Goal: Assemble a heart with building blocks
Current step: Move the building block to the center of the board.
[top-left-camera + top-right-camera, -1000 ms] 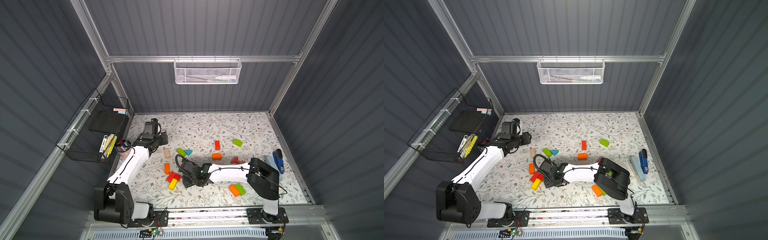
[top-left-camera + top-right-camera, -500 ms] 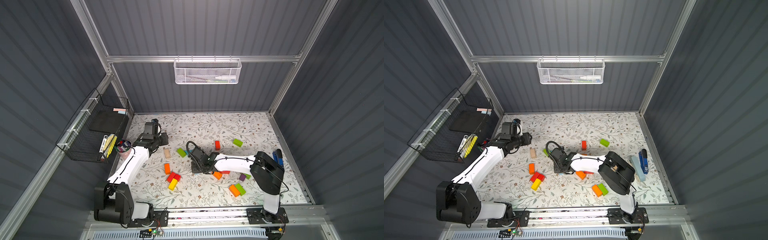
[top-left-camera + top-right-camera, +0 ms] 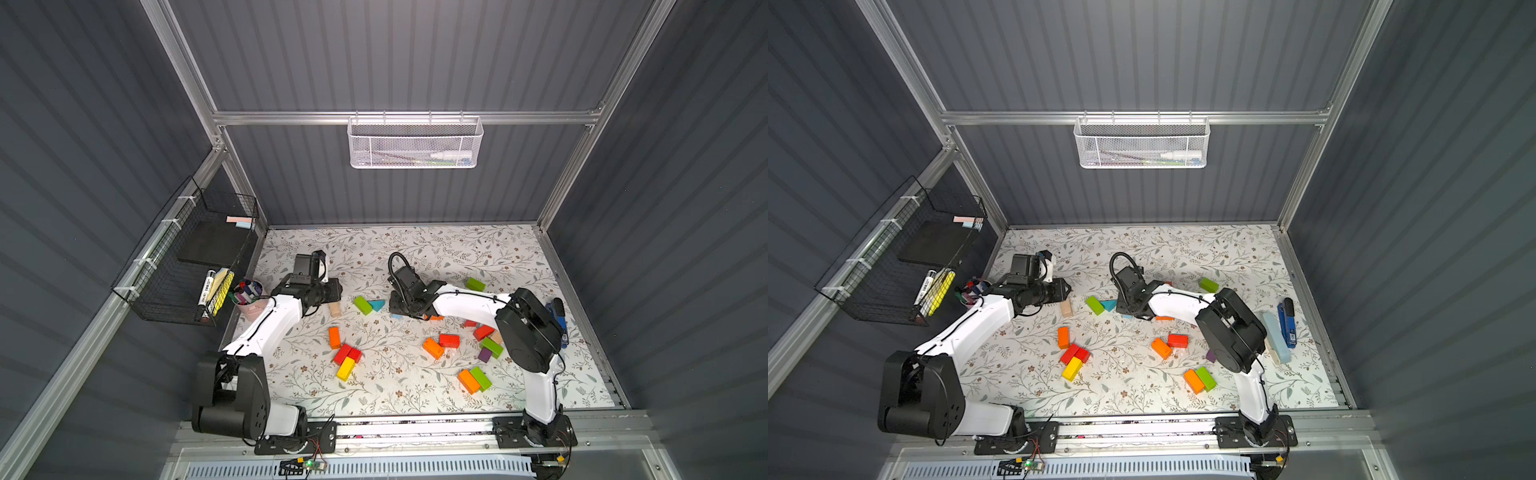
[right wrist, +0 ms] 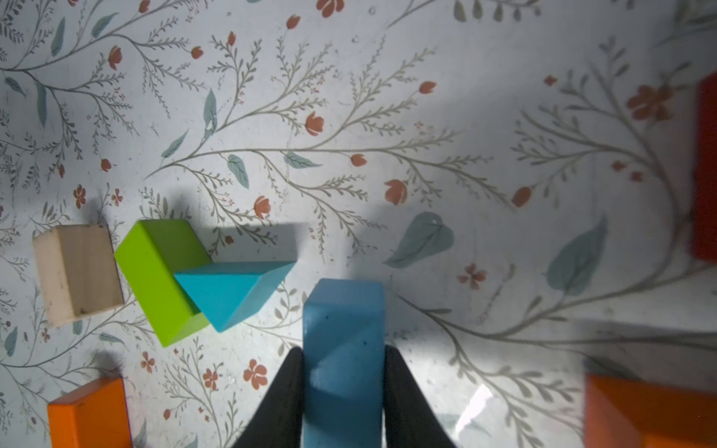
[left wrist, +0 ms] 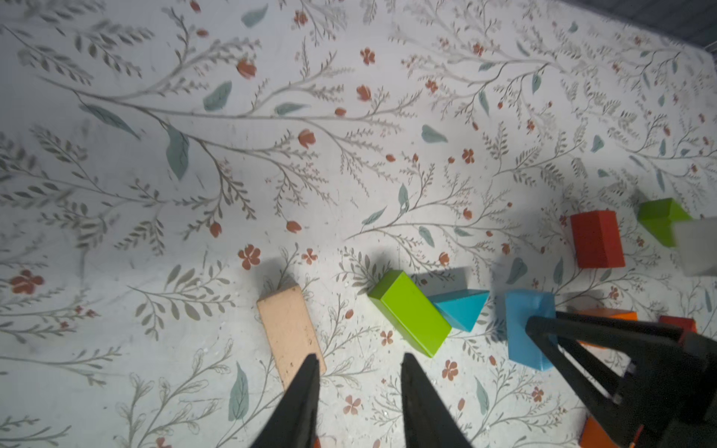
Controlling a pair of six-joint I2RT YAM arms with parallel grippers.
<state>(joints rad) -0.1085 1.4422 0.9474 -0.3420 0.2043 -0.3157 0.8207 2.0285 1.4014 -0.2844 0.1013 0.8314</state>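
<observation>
The right fingers (image 4: 283, 388) were closed on a light blue rectangular wooden block (image 4: 343, 329), clamping its two long sides. This block was just beside a teal triangular wedge (image 4: 229, 291), which touched a lime-green brick (image 4: 155, 271) on the floral-patterned surface (image 4: 426, 116). The left fingers (image 5: 306, 388) stood parted with nothing between them, at one end of a plain tan wooden block (image 5: 289, 329). Nearer the arms' bases lay a touching cluster of red and yellow blocks (image 3: 344, 356).
</observation>
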